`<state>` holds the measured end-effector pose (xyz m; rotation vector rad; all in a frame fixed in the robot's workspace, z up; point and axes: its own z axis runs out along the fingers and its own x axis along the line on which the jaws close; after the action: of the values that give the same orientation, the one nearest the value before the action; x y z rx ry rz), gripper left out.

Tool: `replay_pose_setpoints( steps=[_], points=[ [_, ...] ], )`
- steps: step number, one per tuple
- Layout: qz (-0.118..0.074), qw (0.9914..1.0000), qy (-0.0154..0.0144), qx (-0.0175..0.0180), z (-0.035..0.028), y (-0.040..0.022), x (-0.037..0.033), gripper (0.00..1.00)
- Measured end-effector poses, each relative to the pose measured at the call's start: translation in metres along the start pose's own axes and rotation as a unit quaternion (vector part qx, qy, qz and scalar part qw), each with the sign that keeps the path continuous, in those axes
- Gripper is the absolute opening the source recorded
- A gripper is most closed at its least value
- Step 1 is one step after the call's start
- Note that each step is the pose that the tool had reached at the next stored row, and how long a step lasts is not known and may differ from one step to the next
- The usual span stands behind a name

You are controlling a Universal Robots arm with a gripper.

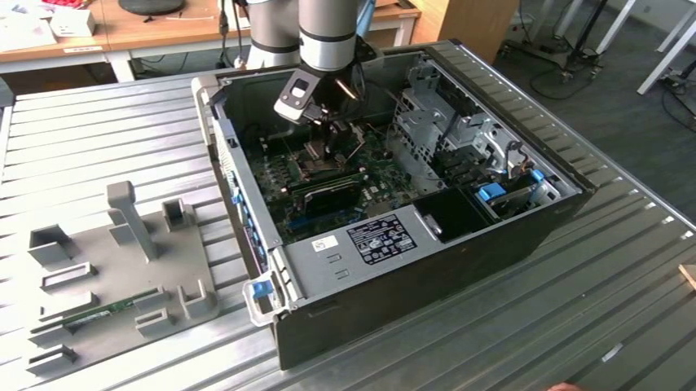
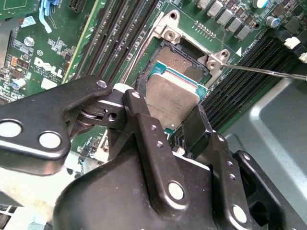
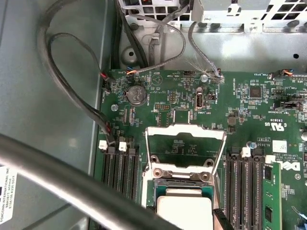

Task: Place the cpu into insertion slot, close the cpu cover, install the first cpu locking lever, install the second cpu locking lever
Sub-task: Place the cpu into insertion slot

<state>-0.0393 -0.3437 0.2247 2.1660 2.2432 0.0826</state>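
Cpu (image 2: 170,98): brushed grey metal lid, dull sheen, green board edge.
Insertion slot (image 2: 184,57): dark, finely grained contact field; bright bare-metal rim.
Cpu cover (image 3: 184,130): thin silvery sheet metal, smooth, lightly reflective.
Gripper (image 2: 168,125): black metal links, satin finish, shiny steel pins.
Motherboard (image 3: 249,110): green lacquered board, slightly glossy.
Memory slots (image 3: 120,167): matt black plastic.
Cables (image 3: 62,91): smooth black rubbery sheathing.
Case (image 1: 435,301): grey sheet metal inside, matt black outer panel.
Table (image 1: 609,269), at four o'clock from the case in the exterior view: ribbed silvery metal, soft sheen.
Fixture plate (image 1: 120,269), at eight o'clock from the case: matt grey plastic.
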Motion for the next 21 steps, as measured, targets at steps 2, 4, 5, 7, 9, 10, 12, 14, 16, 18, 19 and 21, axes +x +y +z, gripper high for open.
replay_pose_setpoints(
  steps=[2, 4, 5, 7, 9, 10, 12, 14, 16, 18, 19, 21],
  points=[
    [0.000, 1.00000, -0.0003, -0.0022, 0.0008, -0.0002, 0.0000, 0.54],
    [0.001, 0.99999, -0.0004, -0.0042, 0.0020, -0.0010, 0.0000, 0.54],
    [0.002, 0.99999, -0.0005, -0.0045, 0.0025, -0.0018, 0.0000, 0.54],
    [0.005, 0.99997, -0.0006, -0.0047, 0.0040, -0.0031, 0.0000, 0.54],
    [0.011, 0.99993, -0.0009, -0.0048, 0.0050, -0.0033, 0.0000, 0.54],
    [0.014, 0.99989, -0.0012, -0.0048, 0.0055, -0.0034, -0.0001, 0.54],
    [0.023, 0.99971, -0.0017, -0.0049, 0.0061, -0.0035, -0.0001, 0.54],
    [0.024, 0.99969, -0.0018, -0.0050, 0.0061, -0.0035, -0.0001, 0.54],
    [0.024, 0.99969, -0.0016, -0.0052, 0.0067, -0.0035, 0.0000, 0.54],
    [0.024, 0.99969, -0.0013, -0.0066, 0.0089, -0.0040, -0.0001, 0.54],
    [0.024, 0.99969, -0.0012, -0.0075, 0.0098, -0.0043, -0.0001, 0.54],
    [0.023, 0.99970, -0.0009, -0.0091, 0.0109, -0.0050, -0.0001, 0.54]
  ],
)
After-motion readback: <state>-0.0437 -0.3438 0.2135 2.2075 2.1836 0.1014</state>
